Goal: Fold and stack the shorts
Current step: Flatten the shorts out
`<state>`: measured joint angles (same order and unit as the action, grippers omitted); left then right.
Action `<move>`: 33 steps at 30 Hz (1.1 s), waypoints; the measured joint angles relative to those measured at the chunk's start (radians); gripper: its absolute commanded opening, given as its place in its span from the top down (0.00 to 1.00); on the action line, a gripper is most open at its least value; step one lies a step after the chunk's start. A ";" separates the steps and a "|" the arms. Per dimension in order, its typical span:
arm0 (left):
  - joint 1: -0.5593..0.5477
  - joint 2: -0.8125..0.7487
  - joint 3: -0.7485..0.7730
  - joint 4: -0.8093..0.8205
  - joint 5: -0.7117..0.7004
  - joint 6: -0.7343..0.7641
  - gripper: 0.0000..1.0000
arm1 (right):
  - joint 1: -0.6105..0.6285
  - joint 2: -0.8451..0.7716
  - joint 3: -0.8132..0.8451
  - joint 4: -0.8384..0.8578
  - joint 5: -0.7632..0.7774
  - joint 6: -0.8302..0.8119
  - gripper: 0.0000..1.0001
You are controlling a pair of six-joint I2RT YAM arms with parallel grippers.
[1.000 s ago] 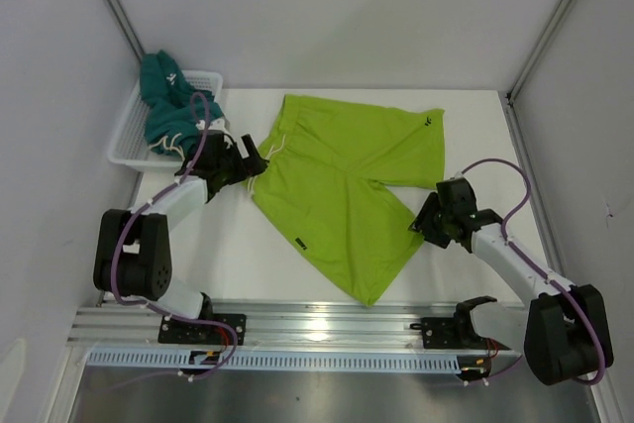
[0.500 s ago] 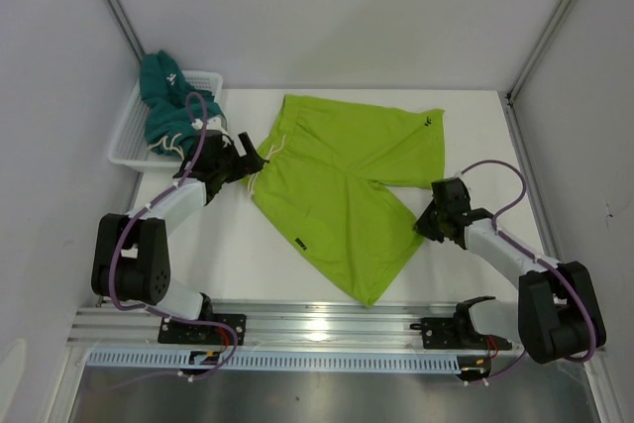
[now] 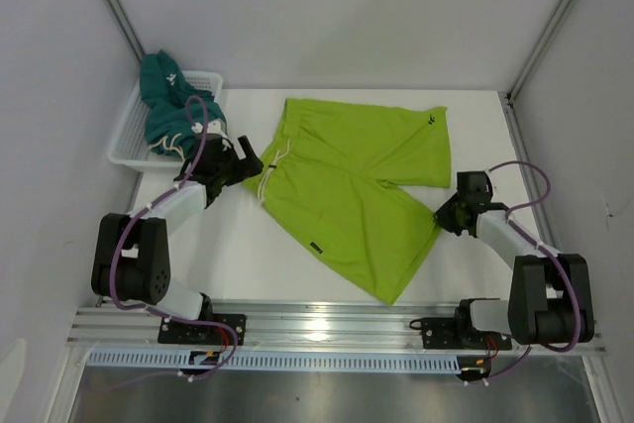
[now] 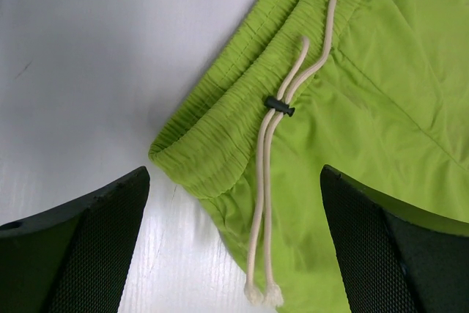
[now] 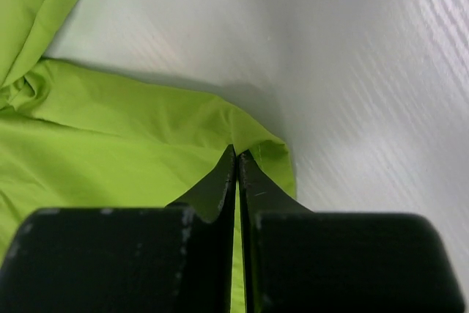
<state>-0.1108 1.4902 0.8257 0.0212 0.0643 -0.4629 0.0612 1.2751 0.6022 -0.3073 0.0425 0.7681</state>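
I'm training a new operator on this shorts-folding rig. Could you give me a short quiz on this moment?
1. True or false: the right gripper is shut on the hem of the lime green shorts.
2. Where are the dark teal shorts? A: in the right gripper. B: in the white basket. C: under the lime green shorts.
3. Fill in: the left gripper is ____, with one finger on either side of the waistband corner.

Key: 1 true; 2 B; 3 open.
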 measured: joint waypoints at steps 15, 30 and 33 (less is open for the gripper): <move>-0.001 0.134 0.007 0.026 0.072 0.005 0.20 | -0.063 0.279 0.272 -0.005 0.034 -0.062 1.00; -0.014 0.180 0.008 0.090 0.100 0.010 0.55 | -0.089 0.352 0.336 -0.029 0.068 -0.064 1.00; -0.018 0.196 0.009 0.090 0.101 0.012 0.55 | -0.090 0.349 0.335 -0.032 0.070 -0.066 1.00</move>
<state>-0.1284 1.6863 0.8349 0.1108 0.1650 -0.4507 -0.0284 1.6238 0.9367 -0.3393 0.1123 0.7025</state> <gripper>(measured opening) 0.450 0.007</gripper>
